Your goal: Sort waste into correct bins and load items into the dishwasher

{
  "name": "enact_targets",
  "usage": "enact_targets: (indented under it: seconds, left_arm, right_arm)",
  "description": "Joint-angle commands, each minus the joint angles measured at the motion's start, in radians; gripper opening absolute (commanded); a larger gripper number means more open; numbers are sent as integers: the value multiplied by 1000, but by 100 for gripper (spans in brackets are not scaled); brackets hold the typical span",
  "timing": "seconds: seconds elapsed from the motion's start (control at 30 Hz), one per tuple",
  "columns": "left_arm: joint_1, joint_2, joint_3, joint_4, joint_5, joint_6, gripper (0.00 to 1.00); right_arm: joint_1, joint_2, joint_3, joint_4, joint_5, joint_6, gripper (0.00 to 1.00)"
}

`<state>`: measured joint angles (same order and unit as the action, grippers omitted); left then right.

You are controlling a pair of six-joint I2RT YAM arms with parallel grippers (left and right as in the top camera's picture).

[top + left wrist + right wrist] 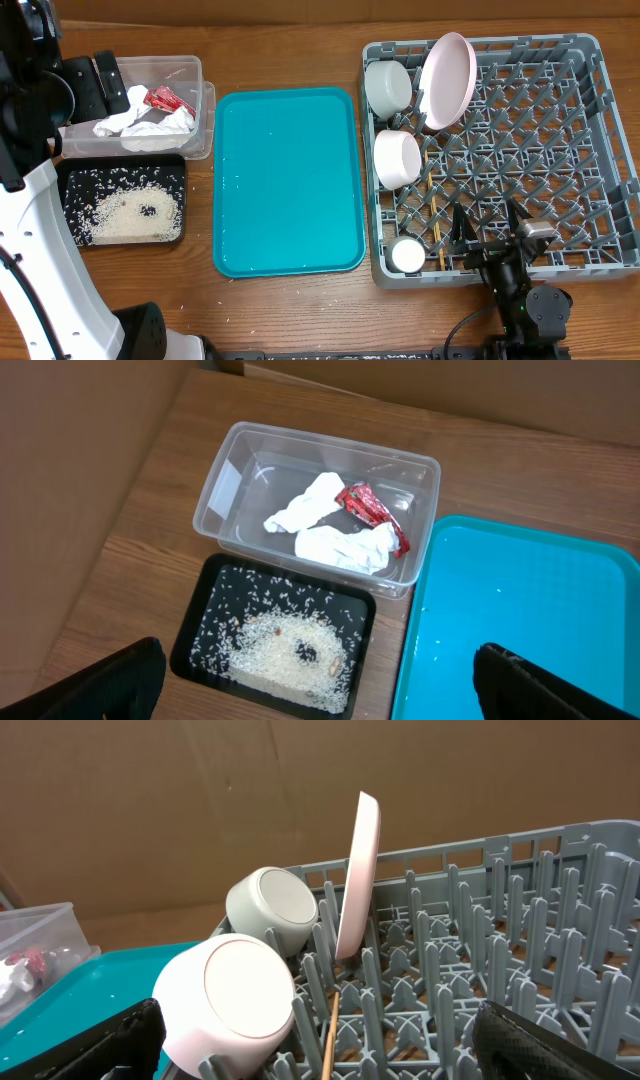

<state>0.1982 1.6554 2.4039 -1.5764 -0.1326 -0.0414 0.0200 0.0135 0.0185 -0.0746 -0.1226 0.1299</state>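
Observation:
A crumpled white napkin [145, 122] [330, 530] and a red wrapper [170, 100] [372, 510] lie in the clear tub [198, 75] [225, 480]. Loose rice [130, 212] [285, 650] fills the black tray [70, 195] [195, 630]. In the grey dish rack [590, 150] [560, 920] stand a pink plate [447, 80] [358, 870], a grey bowl [388, 87] [272, 905], a white bowl [397, 158] [235, 995], a small cup [407, 256] and chopsticks [437, 225] [328, 1040]. My left gripper [98, 85] [320, 685] hangs open above the bins, holding nothing. My right gripper [487, 228] [320, 1040] is open over the rack's front, empty.
A flat teal tray [288, 180] [540, 620] lies between the bins and the rack, bare but for a few specks. The white left arm [40, 260] runs down the table's left side. A brown cardboard wall [200, 790] stands behind the table.

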Motion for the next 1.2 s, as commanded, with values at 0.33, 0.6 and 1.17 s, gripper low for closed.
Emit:
enact_targets:
  seconds: [0.33,0.6,1.17]
  left_arm:
    - [5,-80,-31,163,127,94,100]
    - [-55,-332,-448,604,237,94,100]
    - [-94,-1101,-1823,1559,230,86,100]
  right_arm:
    - [-5,-11,-11,3,9,0,100]
    - [-5,-11,-11,3,9,0,100]
    - [-5,-11,-11,3,9,0,100]
